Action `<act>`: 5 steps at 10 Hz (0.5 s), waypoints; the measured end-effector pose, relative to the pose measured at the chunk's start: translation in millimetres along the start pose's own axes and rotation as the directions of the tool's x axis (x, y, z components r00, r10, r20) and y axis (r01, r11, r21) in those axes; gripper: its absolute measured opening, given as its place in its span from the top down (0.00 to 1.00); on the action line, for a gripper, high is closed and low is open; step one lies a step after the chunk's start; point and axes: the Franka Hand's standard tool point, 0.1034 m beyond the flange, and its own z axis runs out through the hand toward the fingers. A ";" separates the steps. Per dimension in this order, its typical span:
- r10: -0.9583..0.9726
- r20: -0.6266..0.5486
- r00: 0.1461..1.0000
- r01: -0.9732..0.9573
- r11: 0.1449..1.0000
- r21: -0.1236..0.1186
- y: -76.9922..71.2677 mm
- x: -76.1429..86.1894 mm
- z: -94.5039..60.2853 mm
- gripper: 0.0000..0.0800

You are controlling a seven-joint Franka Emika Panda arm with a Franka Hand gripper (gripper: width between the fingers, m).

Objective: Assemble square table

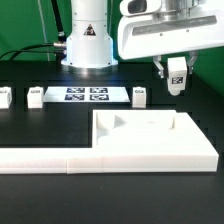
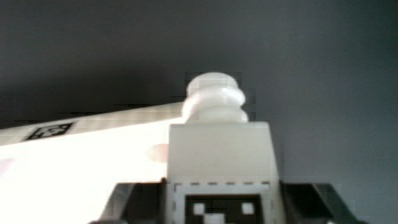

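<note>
While the long white rail (image 1: 40,160) sits closest to the camera, your square tabletop (image 1: 150,138) lies right behind it, toward the exterior view's right. Your arm's hand points straight down, hanging by the tabletop's far right corner. The gripper (image 1: 177,72) has its jaws clamped narrow on one tagged leg (image 1: 177,82), held upright and clear of the black table (image 1: 30,125). Further back you've got loose legs (image 1: 36,96) in a row, either side of the marker board (image 1: 85,95).
</note>
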 end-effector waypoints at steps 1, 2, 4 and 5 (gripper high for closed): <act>-0.007 -0.086 0.996 0.008 1.000 0.006 -1.4 7.1 -1.0 0.64; -0.018 -0.172 0.985 0.021 1.000 0.010 -0.6 12.3 -2.5 0.64; -0.034 -0.303 0.952 0.042 0.999 0.020 -3.1 29.3 -12.0 0.64; -0.052 -0.396 0.917 0.063 0.998 0.016 0.5 42.4 -14.4 0.64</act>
